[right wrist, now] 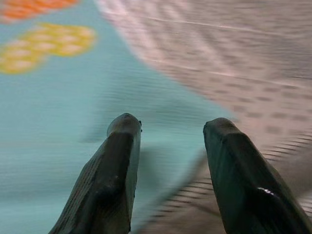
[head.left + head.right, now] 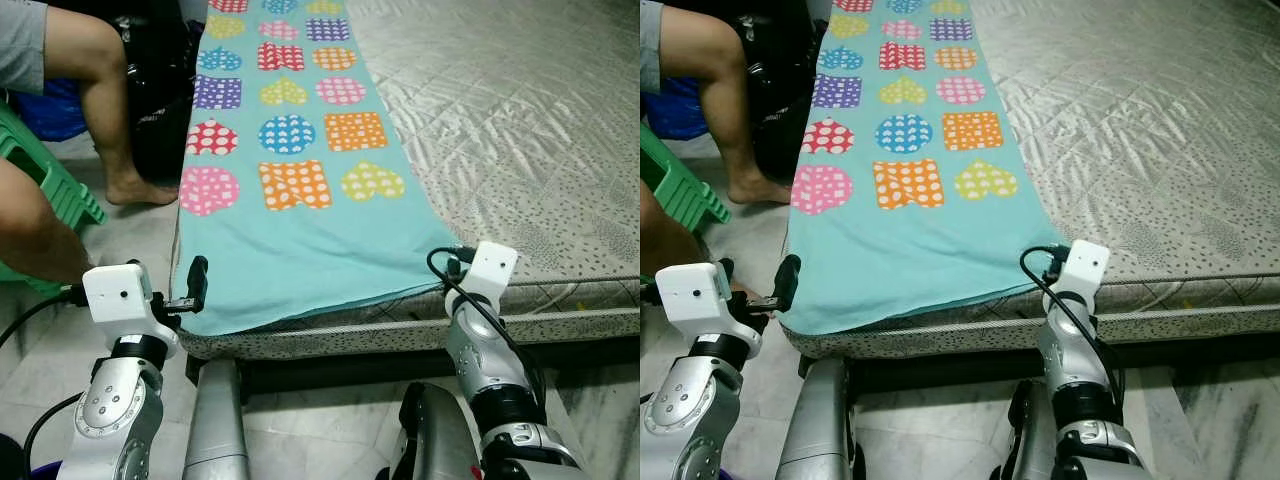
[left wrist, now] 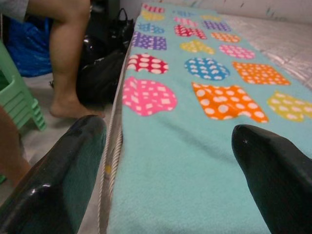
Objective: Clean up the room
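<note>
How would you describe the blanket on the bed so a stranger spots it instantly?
Find the grey quilted mattress. Along its left edge lies a turquoise blanket. Rows of polka-dotted hearts, circles and squares in bright colours set it apart from the plain bedding.

Even, soft daylight, bright overall, a glossy sheen on the mattress. Head views sharp; dark shadow under the bed frame [image 2: 400, 372] below both grippers. Left wrist view: black fingers [image 3: 58, 180] soft, out of focus up close, blanket [image 3: 195, 146] just past them fairly clear. Right wrist view blurred all over, blanket pattern and quilt [image 1: 253, 63] beyond the fingers [image 1: 114, 175] smeared; faint shadow under the fingertips.
</note>
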You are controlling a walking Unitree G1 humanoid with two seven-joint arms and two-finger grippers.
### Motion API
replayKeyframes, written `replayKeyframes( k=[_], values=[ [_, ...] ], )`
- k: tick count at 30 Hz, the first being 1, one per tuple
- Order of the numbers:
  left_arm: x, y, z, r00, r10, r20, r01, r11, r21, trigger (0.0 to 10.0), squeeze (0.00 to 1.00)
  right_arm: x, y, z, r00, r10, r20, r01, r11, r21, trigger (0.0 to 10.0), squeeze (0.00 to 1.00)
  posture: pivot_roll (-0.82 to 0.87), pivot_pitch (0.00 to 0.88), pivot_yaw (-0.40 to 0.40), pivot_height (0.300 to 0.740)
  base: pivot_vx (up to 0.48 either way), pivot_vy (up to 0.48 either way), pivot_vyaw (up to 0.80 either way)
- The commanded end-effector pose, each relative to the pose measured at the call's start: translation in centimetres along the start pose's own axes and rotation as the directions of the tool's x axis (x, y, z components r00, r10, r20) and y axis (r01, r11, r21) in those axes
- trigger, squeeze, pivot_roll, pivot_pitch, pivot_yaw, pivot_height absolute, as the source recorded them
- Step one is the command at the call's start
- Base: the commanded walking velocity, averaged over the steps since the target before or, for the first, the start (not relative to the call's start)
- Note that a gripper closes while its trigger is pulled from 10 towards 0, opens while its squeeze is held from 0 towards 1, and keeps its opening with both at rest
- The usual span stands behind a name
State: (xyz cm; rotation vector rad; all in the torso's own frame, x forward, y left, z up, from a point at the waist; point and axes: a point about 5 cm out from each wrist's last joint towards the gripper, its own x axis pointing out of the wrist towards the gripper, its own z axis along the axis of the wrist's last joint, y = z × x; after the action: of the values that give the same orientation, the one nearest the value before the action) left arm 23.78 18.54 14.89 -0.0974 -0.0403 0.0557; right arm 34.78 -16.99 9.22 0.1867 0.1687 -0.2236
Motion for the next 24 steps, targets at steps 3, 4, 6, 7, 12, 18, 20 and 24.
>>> replayKeyframes(
  k=[3,4,6,7,12,18,20,24],
  values=[
    [0.2,-0.3,0.0,1.0,-0.021,-0.004,0.021,1.0,-0.003,10.0,0.0,0.1,3.1,0.4,0.988,0.157,-0.01,-0.156,0.986,0.06,10.0,0.0,0.17,0.105,-0.014,0.525,0.0,0.0,0.0],
    [0.2,-0.3,0.0,1.0,-0.021,-0.004,0.021,1.0,-0.002,10.0,0.0,0.1,3.5,0.3,0.986,0.168,-0.017,-0.167,0.984,0.059,10.0,0.0,0.18,0.107,-0.015,0.525,0.0,0.0,0.0],
    [0.2,-0.2,0.0,1.0,-0.021,-0.003,0.021,1.0,0.0,10.0,0.0,0.1,4.2,0.2,0.983,0.183,-0.028,-0.181,0.982,0.052,10.0,0.0,0.18,0.112,-0.015,0.525,0.0,0.0,0.0],
    [0.1,-0.1,0.0,1.0,-0.02,-0.003,0.02,1.0,0.0,10.0,0.0,0.0,4.3,0.2,0.982,0.185,-0.028,-0.184,0.982,0.052,10.0,0.0,0.18,0.112,-0.015,0.525,0.0,0.0,0.0],
    [0.0,-0.1,-0.1,1.0,-0.017,-0.01,0.017,1.0,0.003,10.0,0.0,0.0,6.0,0.0,0.98,0.197,-0.023,-0.197,0.98,0.012,10.0,0.0,0.19,0.118,-0.014,0.525,0.0,0.0,0.0],
    [-0.1,-0.4,0.0,1.0,-0.026,-0.013,0.026,1.0,0.003,10.0,0.0,0.6,6.8,0.1,0.982,0.187,-0.014,-0.187,0.97,-0.155,10.0,0.0,0.2,0.13,-0.011,0.525,0.0,0.0,0.0],
    [-0.1,-0.4,0.0,1.0,-0.026,-0.014,0.026,1.0,0.003,10.0,0.0,0.7,6.7,0.3,0.984,0.179,-0.01,-0.178,0.97,-0.168,10.0,0.0,0.2,0.13,-0.011,0.525,0.0,0.0,0.0],
    [-0.2,-0.3,0.0,1.0,-0.026,-0.015,0.026,1.0,0.005,10.0,0.0,1.3,6.4,1.5,0.986,0.165,0.032,-0.156,0.967,-0.2,10.0,1.0,0.21,0.134,-0.014,0.525,0.0,0.0,0.0]
  ],
)
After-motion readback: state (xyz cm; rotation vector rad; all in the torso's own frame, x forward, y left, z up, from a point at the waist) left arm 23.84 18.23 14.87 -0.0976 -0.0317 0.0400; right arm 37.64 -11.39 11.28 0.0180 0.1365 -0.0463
